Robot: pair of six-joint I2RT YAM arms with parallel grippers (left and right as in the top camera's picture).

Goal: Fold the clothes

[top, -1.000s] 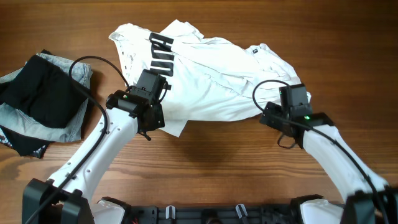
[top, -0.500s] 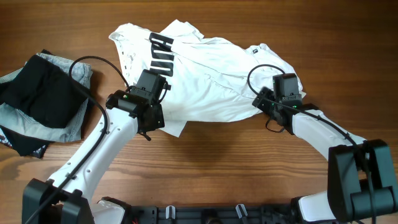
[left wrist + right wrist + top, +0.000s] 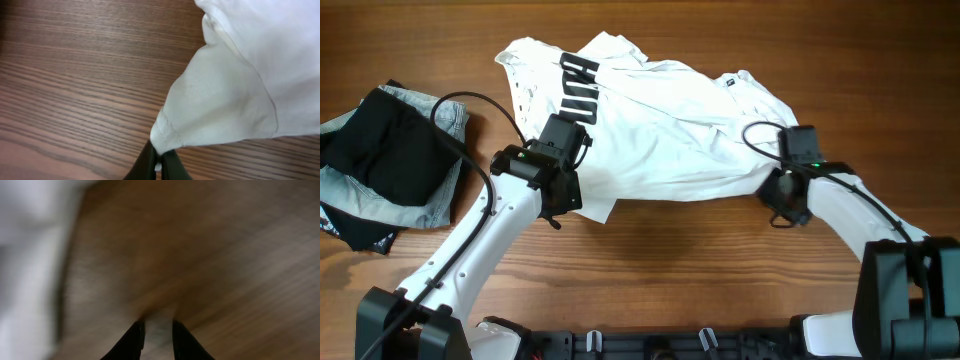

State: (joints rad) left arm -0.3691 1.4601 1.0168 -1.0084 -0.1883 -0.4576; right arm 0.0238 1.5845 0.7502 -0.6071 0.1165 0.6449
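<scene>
The left fingers [image 3: 146, 166] are pinching shut on a hem corner of the white shirt [image 3: 225, 95], with their tips in sight near the lower edge of the view. The right fingers [image 3: 131, 341] are showing clearly against a blurred background, with something pale between them, so I cannot tell their grip. The shirt is lying crumpled across the far middle of the surface [image 3: 670, 270], leaving bare wood along its near edge. A black garment [image 3: 390, 150] is sitting on a grey garment [image 3: 438, 208], well apart at the left.
</scene>
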